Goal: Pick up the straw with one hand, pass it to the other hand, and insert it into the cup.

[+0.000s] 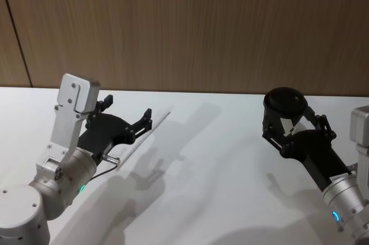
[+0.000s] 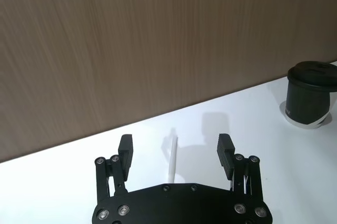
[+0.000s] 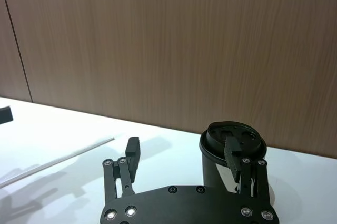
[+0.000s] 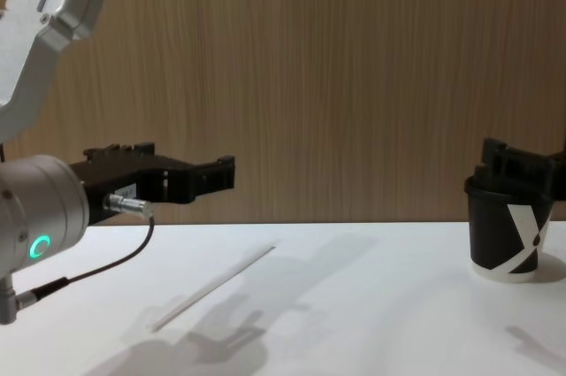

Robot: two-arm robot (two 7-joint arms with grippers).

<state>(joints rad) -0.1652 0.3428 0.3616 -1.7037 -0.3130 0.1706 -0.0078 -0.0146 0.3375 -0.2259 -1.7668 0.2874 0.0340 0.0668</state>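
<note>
Sideways from the chest, straw flat beneath wide-open, empty left tool; right tool likewise, by cup.

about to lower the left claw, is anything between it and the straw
Nothing visible does. The left claw hangs open right above the straw, which lies alone on the bare white table. The cup and the open right claw are well off to the right.

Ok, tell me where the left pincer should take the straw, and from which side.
Probably near mid-length, from the near side, with the pincer about level: the straw lies flat on the table, and the open left pincer hovers over it, a finger on each side.
</note>
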